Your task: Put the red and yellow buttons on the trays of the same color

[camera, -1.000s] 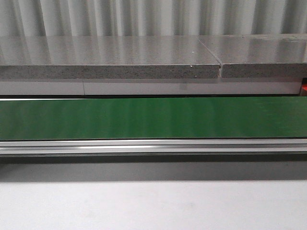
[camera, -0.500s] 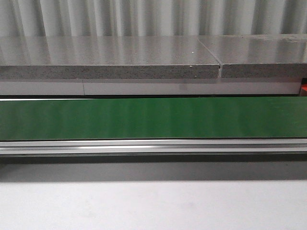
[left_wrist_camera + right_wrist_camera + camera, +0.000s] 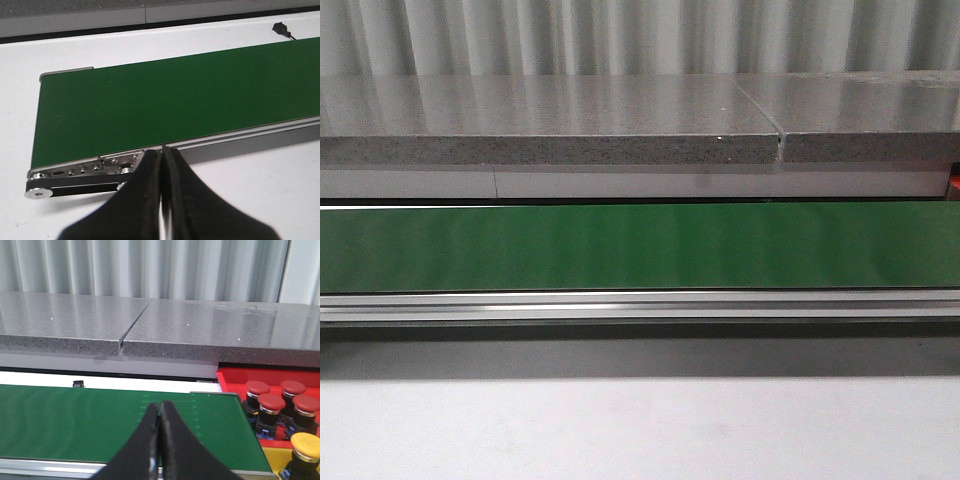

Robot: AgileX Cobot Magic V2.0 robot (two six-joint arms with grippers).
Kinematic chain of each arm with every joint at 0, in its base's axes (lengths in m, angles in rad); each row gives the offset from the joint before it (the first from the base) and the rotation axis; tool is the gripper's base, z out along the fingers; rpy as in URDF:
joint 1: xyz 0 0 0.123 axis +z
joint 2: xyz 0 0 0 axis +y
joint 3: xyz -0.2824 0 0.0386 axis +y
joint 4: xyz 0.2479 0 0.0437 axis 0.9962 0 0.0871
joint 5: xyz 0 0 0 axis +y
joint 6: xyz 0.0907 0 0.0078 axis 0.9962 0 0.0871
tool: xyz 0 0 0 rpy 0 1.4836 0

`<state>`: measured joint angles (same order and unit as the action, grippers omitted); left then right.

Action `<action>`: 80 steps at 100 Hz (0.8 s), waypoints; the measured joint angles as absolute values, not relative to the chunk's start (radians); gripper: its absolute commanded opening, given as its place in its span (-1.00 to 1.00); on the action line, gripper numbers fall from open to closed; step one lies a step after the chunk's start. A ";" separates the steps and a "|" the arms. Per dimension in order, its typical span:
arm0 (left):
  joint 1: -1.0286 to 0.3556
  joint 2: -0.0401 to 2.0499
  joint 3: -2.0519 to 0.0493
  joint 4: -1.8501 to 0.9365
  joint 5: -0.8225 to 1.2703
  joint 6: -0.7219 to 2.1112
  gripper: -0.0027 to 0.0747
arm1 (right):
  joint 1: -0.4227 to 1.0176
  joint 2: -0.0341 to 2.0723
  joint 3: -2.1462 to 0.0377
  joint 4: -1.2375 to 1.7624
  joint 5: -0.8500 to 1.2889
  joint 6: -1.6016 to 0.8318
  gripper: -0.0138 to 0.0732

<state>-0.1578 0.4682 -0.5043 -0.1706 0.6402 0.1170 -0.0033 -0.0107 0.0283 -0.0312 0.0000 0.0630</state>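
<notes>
Tabletop (image 3: 640, 430), white and bare, fills the near strip of the front view. Beyond it runs the aluminium side rail (image 3: 640, 305) of a conveyor, then the green belt (image 3: 640, 245) spanning the full width, then a grey speckled stone ledge (image 3: 550, 125) and a corrugated wall.

The left end effector (image 3: 161, 165) hangs just short of the belt's roller end, its black fingers pressed together with nothing between them. The right end effector (image 3: 159, 417) sits over the other end of the belt, fingers likewise together and empty.

Just past that belt end stands a red tray (image 3: 235, 377) holding four red buttons (image 3: 271, 402) clustered close together. Nearer than the red tray, a yellow tray (image 3: 272, 457) carries one yellow button (image 3: 305, 446). A small black plug (image 3: 280, 27) lies on the table beyond the belt's far edge.
</notes>
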 measured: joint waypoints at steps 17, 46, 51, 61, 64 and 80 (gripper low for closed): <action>-0.158 0.468 -0.504 -0.171 0.640 0.117 -0.98 | -0.003 -0.011 0.028 -0.031 0.000 0.063 -0.84; -0.158 0.468 -0.504 -0.171 0.640 0.117 -0.98 | -0.003 -0.011 0.028 -0.031 0.000 0.064 -0.84; -0.158 0.468 -0.504 -0.171 0.640 0.117 -0.98 | -0.003 -0.011 0.028 -0.031 0.000 0.064 -0.84; -0.158 0.468 -0.504 -0.171 0.640 0.117 -0.98 | -0.003 -0.011 0.028 -0.031 0.000 0.064 -0.84; -0.158 0.468 -0.504 -0.171 0.640 0.117 -0.98 | -0.003 -0.011 0.028 -0.031 0.000 0.064 -0.84; -0.158 0.457 -0.504 -0.158 0.640 0.117 -0.98 | -0.003 -0.011 0.028 -0.031 0.000 0.065 -0.84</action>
<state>-0.1578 0.4572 -0.5043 -0.1583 0.6402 0.1170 -0.0033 -0.0107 0.0283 -0.0312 0.0000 0.0655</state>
